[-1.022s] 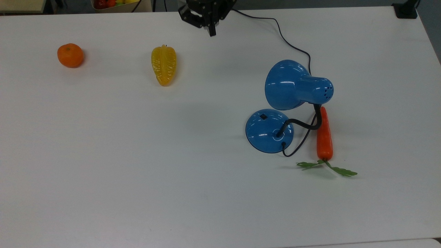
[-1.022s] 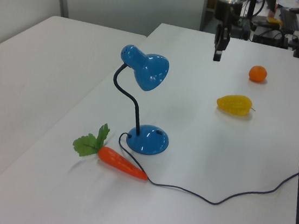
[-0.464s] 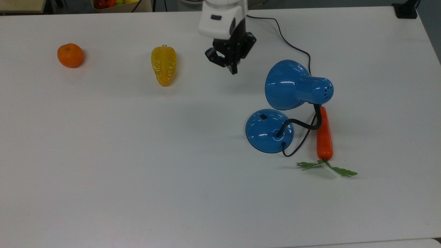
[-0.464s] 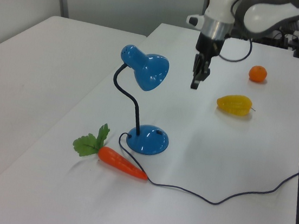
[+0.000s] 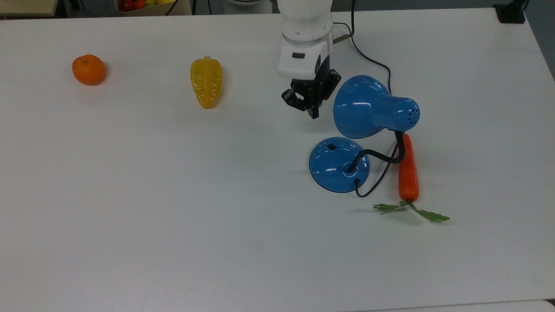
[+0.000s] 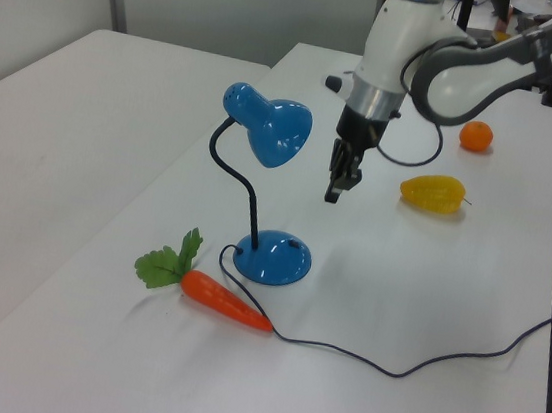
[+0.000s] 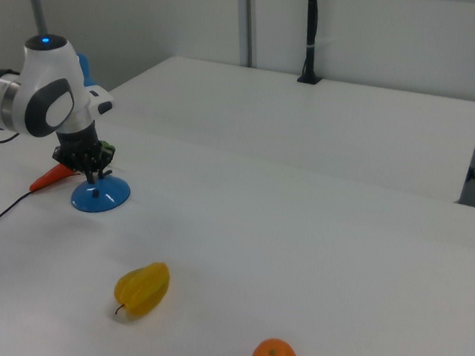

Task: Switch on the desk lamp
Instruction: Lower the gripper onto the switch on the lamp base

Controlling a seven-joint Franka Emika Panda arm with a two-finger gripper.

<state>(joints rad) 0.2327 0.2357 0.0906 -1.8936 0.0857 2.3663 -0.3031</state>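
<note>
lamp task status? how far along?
Done: nothing yet; the lamp looks unlit. In hand: the gripper hangs in the air beside the shade, fingers closed, above the table and short of the base. Left: come down on the black switch on the base and press it.

White table (image 5: 173,216) bearing 4 items: blue lamp, orange (image 5: 88,69), yellow ridged fruit (image 5: 206,82), and carrot (image 5: 408,171) with green leaves.
</note>
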